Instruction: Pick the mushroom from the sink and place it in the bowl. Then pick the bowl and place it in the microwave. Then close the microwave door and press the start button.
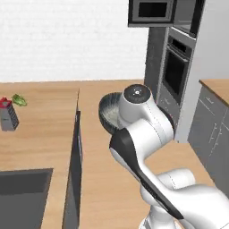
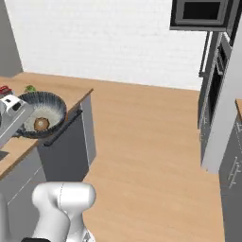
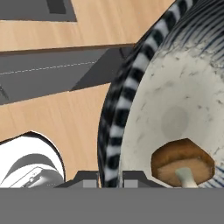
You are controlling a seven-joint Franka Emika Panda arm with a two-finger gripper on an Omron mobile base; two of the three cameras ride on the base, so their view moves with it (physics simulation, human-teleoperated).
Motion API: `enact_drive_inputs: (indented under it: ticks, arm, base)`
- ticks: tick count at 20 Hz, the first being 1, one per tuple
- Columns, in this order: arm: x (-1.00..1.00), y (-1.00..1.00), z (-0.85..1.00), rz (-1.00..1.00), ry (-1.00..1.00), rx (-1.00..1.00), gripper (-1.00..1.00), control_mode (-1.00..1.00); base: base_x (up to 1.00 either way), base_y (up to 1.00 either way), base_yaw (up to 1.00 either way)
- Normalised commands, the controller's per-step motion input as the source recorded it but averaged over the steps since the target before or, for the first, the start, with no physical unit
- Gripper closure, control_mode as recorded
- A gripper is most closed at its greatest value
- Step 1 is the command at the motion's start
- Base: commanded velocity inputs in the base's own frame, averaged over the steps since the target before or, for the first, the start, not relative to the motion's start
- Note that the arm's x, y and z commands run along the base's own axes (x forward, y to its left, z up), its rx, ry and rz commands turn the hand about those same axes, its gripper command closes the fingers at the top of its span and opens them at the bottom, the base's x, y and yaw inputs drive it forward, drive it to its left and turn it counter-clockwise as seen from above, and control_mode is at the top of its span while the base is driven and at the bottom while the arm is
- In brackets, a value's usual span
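The two-finger gripper (image 3: 109, 178) is clenched on the rim of the wide, striped blue-grey bowl (image 3: 131, 87), carrying the small tan-brown mushroom (image 3: 183, 164) inside toward the far black microwave (image 2: 201, 14).

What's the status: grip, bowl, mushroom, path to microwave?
Fingers shut on bowl rim. Mushroom inside bowl. Microwave up ahead, cavity visible. Open floor between.

From my station I saw a wooden counter (image 1: 40, 129) running along the left, and on its far left stood a grey box grater (image 1: 7, 115) with a red top, a small green vegetable (image 1: 19, 100) just beside it. A wood floor (image 2: 151, 156) stretched right toward a tall built-in oven (image 1: 175, 71) and grey cabinets (image 1: 214, 129).
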Motion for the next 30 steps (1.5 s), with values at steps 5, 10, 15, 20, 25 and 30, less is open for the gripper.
enact_drive_inputs:
  ticks: [5, 10, 15, 20, 25, 30]
  arm:
    - [0.0, 0.0, 0.0, 0.0, 0.0, 0.0, 1.0, 1.0]
    - [0.0, 0.0, 0.0, 0.0, 0.0, 0.0, 1.0, 1.0]
    - [0.0, 0.0, 0.0, 0.0, 0.0, 0.0, 1.0, 1.0]
    - [0.0, 0.0, 0.0, 0.0, 0.0, 0.0, 1.0, 1.0]
    - [0.0, 0.0, 0.0, 0.0, 0.0, 0.0, 1.0, 1.0]
    - [0.0, 0.0, 0.0, 0.0, 0.0, 0.0, 1.0, 1.0]
  base:
    - [0.0, 0.0, -0.84]
    - [0.77, 0.0, -0.63]
    - [1.0, 0.01, -0.4]
    - [1.0, 0.18, -0.25]
    - [1.0, 0.42, -0.25]
    - [1.0, 0.53, -0.31]
